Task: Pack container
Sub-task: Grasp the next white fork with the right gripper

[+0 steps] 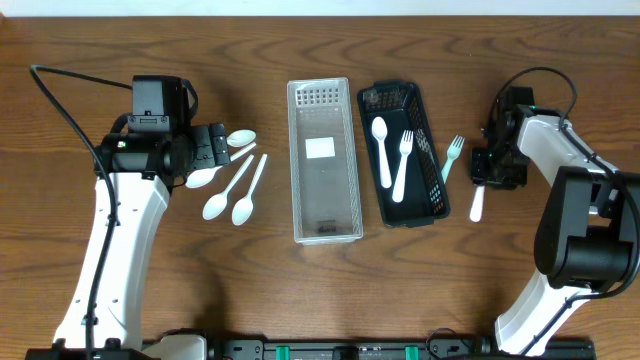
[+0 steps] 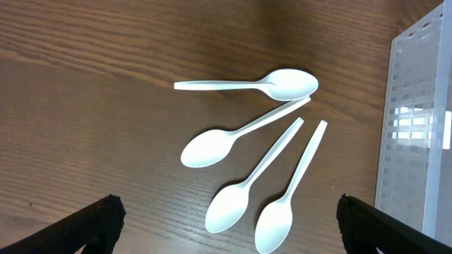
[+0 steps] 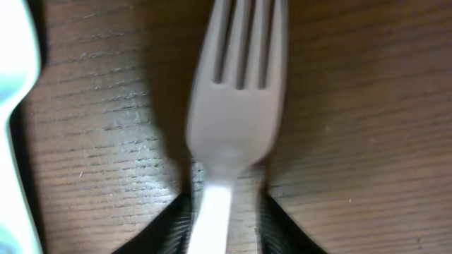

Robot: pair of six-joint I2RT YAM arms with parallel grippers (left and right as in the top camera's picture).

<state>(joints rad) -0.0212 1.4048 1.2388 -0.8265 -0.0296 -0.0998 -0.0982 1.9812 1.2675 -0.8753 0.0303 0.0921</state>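
Several white plastic spoons (image 1: 232, 180) lie on the table left of the clear slotted container (image 1: 325, 205); they also show in the left wrist view (image 2: 227, 206). My left gripper (image 1: 212, 148) is wide open and empty high above them (image 2: 226, 208). The black basket (image 1: 437, 170) holds a white spoon (image 1: 380, 150) and a white fork (image 1: 403, 165). My right gripper (image 1: 495, 168) is low over another white fork (image 3: 236, 106) on the table. Its fingers (image 3: 226, 201) straddle the handle closely, with wood showing on both sides. The handle end sticks out in the overhead view (image 1: 477, 205).
A pale teal fork (image 1: 453, 155) lies between the black basket and my right gripper, and shows at the left edge of the right wrist view (image 3: 14, 106). The clear container holds only a white label. Bare wood lies in front of both containers.
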